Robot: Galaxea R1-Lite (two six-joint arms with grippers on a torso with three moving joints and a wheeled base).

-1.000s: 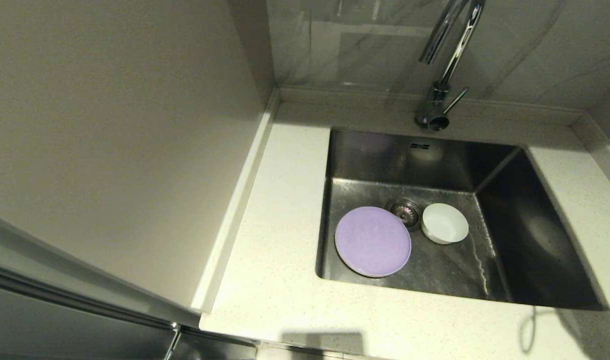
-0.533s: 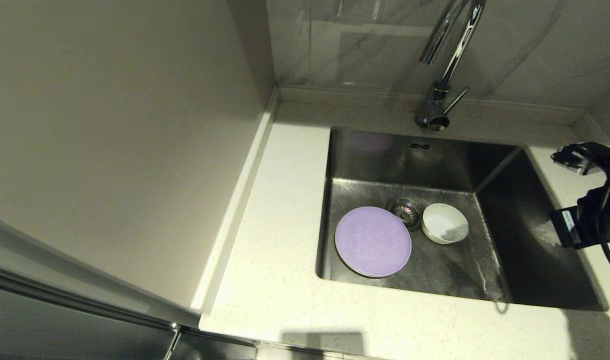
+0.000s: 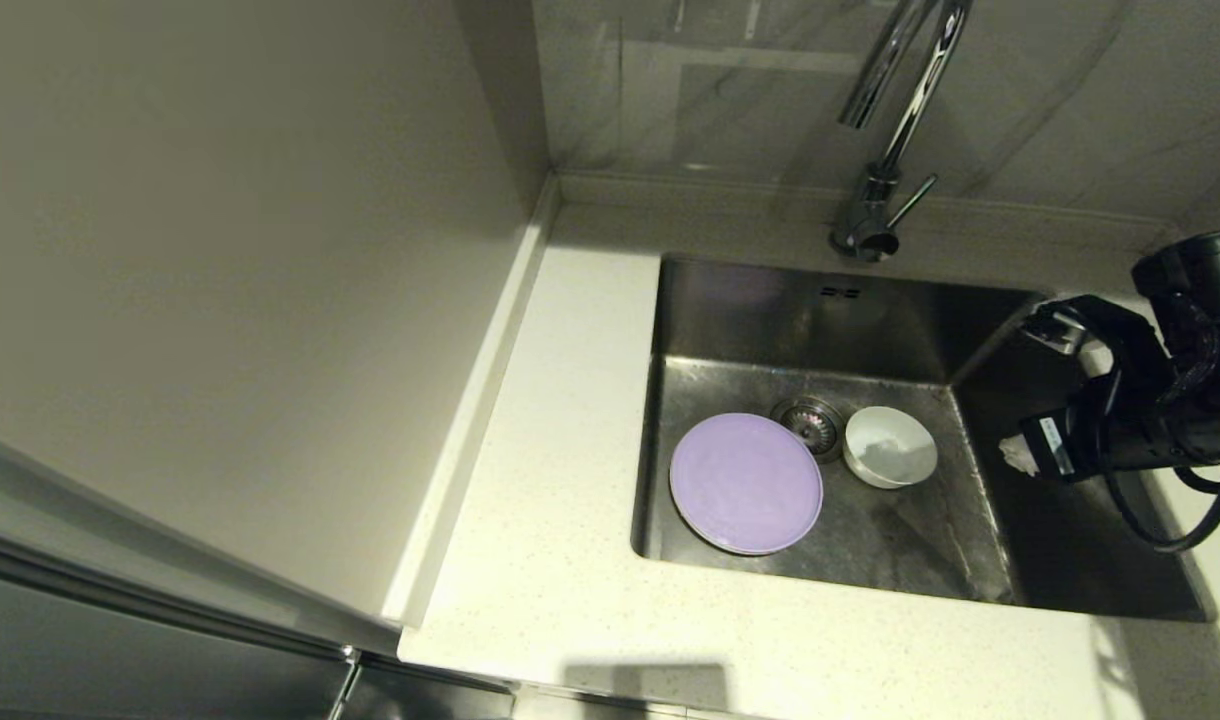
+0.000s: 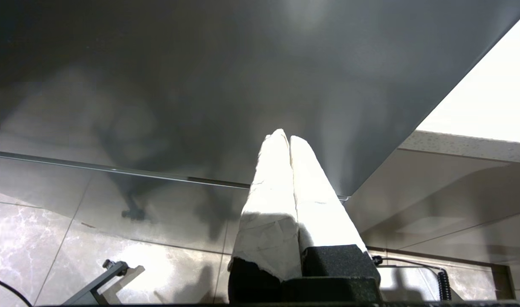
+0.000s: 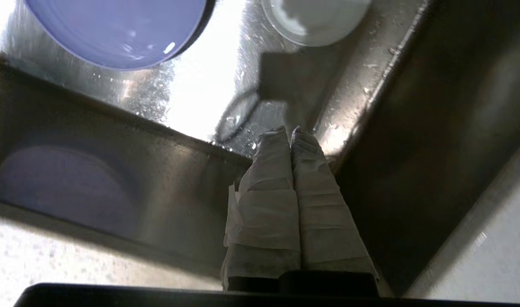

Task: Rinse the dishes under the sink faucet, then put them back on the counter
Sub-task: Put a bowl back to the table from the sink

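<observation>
In the sink (image 3: pixel 790 310) a pale lavender plate (image 3: pixel 746 483) lies flat at the front left of the bottom. A small white bowl (image 3: pixel 890 446) stands upright to its right, beside the drain strainer (image 3: pixel 808 420). The chrome sink faucet (image 3: pixel 885 130) rises behind the basin, and no water runs from it. My right gripper (image 3: pixel 1015 455) hangs over the sink's right side, right of the bowl and apart from it, shut and empty. In the right wrist view its white-wrapped tips (image 5: pixel 290 130) point down at the wet sink floor, with the plate (image 5: pixel 115 30) and bowl (image 5: pixel 315 19) beyond. My left gripper (image 4: pixel 285 137) is shut, low beside a grey cabinet front.
The white speckled counter (image 3: pixel 560 450) runs along the left and front of the sink. A beige wall panel (image 3: pixel 220 250) stands at the left, and a raised back ledge (image 3: pixel 690 200) runs behind. A black cable (image 3: pixel 1160 520) loops from my right wrist over the sink's right edge.
My right arm has come in from the right edge and moved left and down over the sink's right side. Its shadow now falls across the bowl. The dishes have not moved.
</observation>
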